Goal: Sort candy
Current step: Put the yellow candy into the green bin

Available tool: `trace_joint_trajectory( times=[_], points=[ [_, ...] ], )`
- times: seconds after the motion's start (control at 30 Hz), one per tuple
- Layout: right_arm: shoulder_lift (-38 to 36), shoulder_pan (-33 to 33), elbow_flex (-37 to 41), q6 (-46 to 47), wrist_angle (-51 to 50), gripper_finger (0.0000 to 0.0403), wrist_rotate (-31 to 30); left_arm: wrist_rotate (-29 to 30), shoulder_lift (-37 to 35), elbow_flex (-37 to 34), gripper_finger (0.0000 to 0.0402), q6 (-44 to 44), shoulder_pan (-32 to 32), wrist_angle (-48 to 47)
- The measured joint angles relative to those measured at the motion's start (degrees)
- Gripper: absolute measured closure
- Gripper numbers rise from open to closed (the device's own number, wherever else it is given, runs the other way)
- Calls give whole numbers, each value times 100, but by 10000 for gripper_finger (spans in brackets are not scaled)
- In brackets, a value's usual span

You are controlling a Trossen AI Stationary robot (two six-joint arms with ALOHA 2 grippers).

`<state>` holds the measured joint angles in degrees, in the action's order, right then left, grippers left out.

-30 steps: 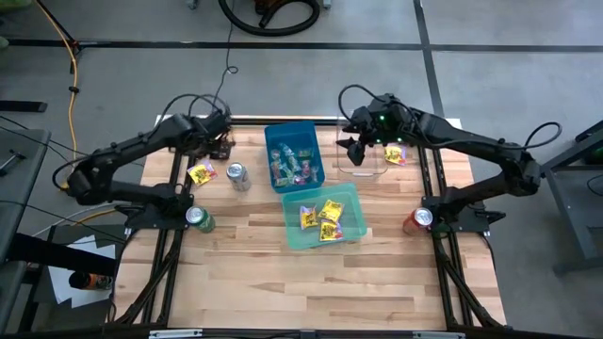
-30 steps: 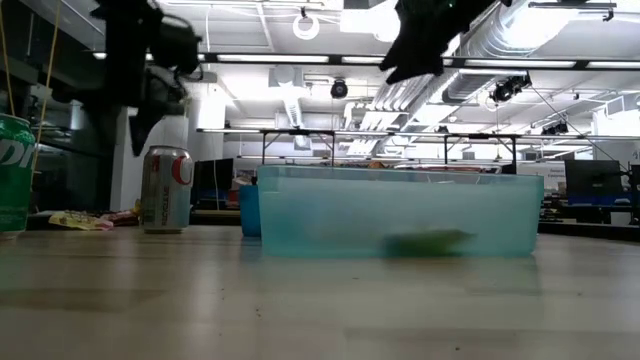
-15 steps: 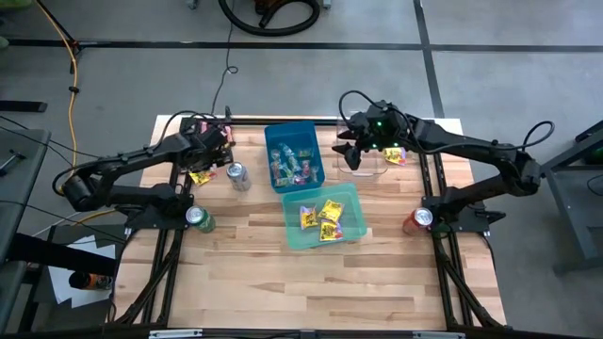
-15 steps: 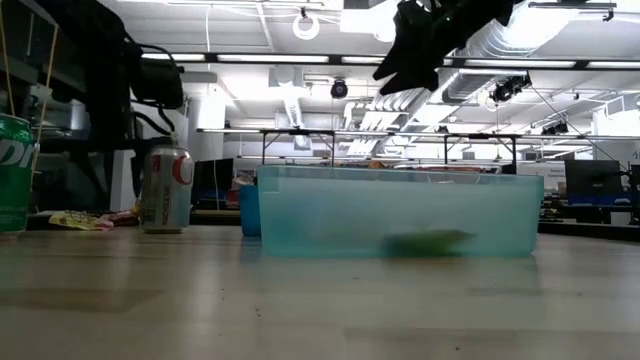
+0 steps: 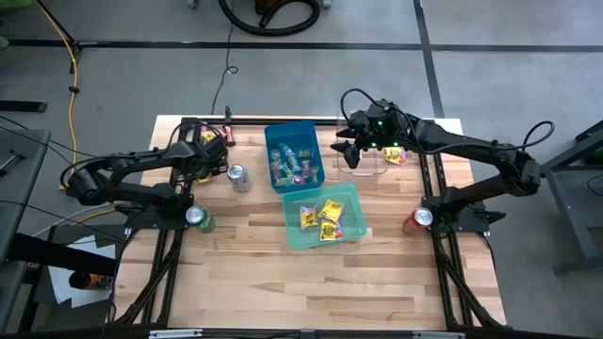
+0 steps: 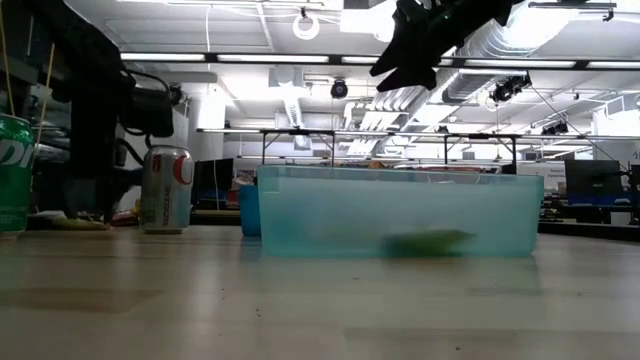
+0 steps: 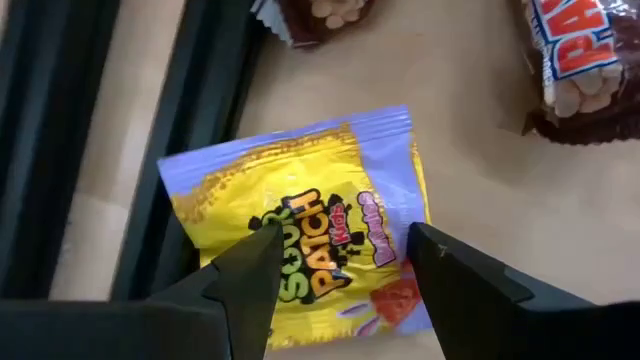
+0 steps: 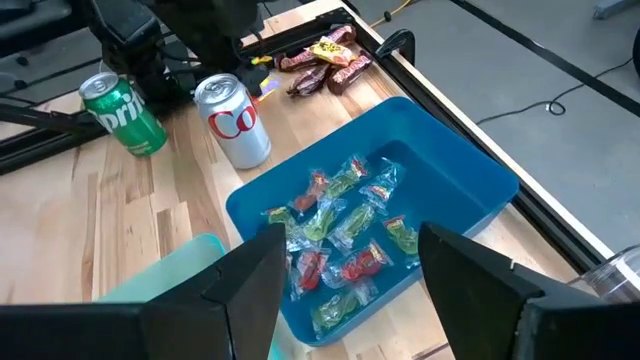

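Note:
A yellow candy packet point(image 7: 310, 220) with pink-purple print lies flat on the wood at the table's far left. My left gripper point(image 7: 342, 245) point(image 5: 203, 162) points down over it, open, one fingertip over each side of the print. Maroon-wrapped candy point(image 7: 575, 70) lies just beyond it. The blue bin point(image 5: 267, 151) holds small green and red pieces point(image 8: 340, 230). The teal bin point(image 5: 286, 221) holds yellow packets point(image 5: 325, 215). My right gripper point(image 5: 347, 151) point(image 8: 350, 250) hangs open high over the far middle, holding nothing. My left gripper comes at the yellow packet's printed middle point(image 7: 330, 250) from above, its open fingers spanning the packet, which lies flat on the table. Whether the fingertips point(image 7: 262, 245) touch the wrapper, I cannot tell.
A silver can point(image 5: 237, 176) stands right of the left gripper, and a green can point(image 5: 199, 218) stands nearer the front. A red can point(image 5: 417, 220) is at the right. A clear container point(image 5: 363, 162) with a yellow candy point(image 5: 394, 155) beside it sits far right. The black frame rail point(image 7: 60, 130) runs beside the packet.
My left gripper has come down and toward the table's near-left, onto the yellow packet, rolling about its own axis and staying open. The packet has stayed in place.

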<state>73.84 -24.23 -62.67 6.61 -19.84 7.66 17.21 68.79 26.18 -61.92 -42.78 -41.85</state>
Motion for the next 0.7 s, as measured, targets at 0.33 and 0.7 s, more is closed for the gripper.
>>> trace_joint_trajectory(
  times=[0.33, 0.7],
  points=[
    [0, 0, 0, 44, 2, 179, 0, -234, 17, -31, 328, 840, -2, 159],
    [0, 0, 0, 107, 152, 179, -2, -624, -1518, 723, 398, 1865, 54, 535]
  ],
)
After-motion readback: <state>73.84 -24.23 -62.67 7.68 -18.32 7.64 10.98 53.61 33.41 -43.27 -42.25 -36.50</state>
